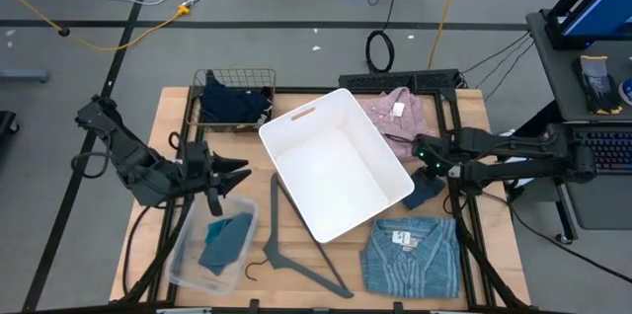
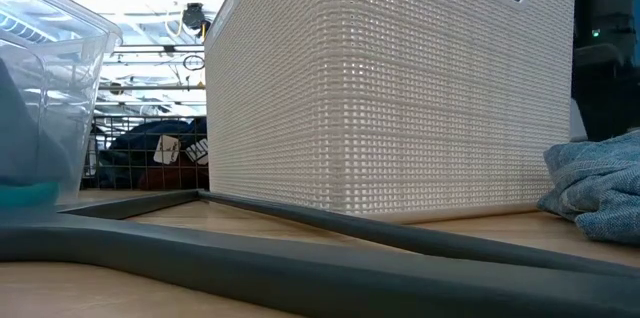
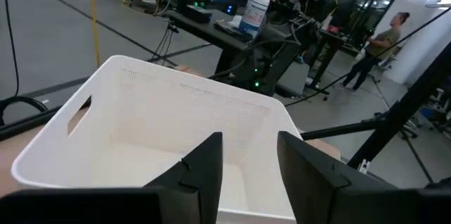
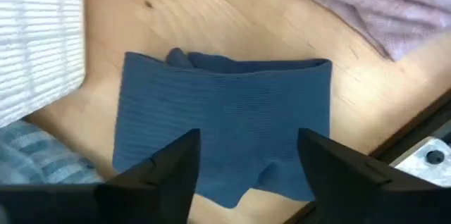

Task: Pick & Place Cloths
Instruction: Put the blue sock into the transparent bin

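Note:
A dark blue knit cloth (image 4: 225, 97) lies flat on the wood between the white basket (image 1: 296, 117) and the table's right edge, also seen in the high view (image 1: 427, 193). My right gripper (image 4: 248, 139) points down just above it, open, one finger over each side of its near part. My left gripper (image 3: 248, 143) is open with nothing between its fingers. It is held level at the table's left (image 1: 235, 178) and faces the white basket (image 3: 190, 83). A pink shirt (image 1: 395, 112) lies at the far right, and a blue striped shirt (image 1: 410, 255) lies at the near right.
A wire basket holding a navy cloth (image 1: 232, 102) stands at the far left. A clear bin (image 1: 188, 260) with a teal cloth (image 1: 225, 240) sits at the near left. A grey hanger (image 1: 291, 250) lies beside the bin. In the low view the white basket's wall (image 2: 400, 88) fills the middle.

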### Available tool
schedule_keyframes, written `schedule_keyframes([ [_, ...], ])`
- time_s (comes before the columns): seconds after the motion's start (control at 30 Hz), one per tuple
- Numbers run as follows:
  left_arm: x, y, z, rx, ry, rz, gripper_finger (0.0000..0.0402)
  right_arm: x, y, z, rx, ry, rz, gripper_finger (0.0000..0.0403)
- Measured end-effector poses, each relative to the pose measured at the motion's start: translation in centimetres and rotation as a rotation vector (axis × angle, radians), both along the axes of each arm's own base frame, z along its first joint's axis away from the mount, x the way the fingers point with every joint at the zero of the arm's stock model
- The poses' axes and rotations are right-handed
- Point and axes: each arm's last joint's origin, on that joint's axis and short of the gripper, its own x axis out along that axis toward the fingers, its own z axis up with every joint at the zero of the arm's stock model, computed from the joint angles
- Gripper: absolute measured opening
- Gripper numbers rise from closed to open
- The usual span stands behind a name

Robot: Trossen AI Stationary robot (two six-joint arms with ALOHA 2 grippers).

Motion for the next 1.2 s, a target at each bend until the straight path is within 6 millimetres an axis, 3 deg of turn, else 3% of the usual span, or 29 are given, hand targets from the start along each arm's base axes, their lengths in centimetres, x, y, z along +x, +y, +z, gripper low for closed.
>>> schedule_keyframes([
  [0.27, 0.0, 0.0, 0.0, 0.000, 0.000, 0.000, 0.0136, 0.7, -0.2, -2.4, 0.021, 0.023, -0.051, 0.0276],
  [0.6, 0.0, 0.0, 0.0, -0.004, -0.001, -0.001, 0.0136, 0.9, -0.2, -5.1, 0.062, 0.138, -0.157, 0.0250],
  [1.2, 0.0, 0.0, 0.0, -0.026, -0.008, 0.001, 0.0136, 0.5, -0.1, -5.0, 0.062, 0.119, -0.183, 0.0028],
])
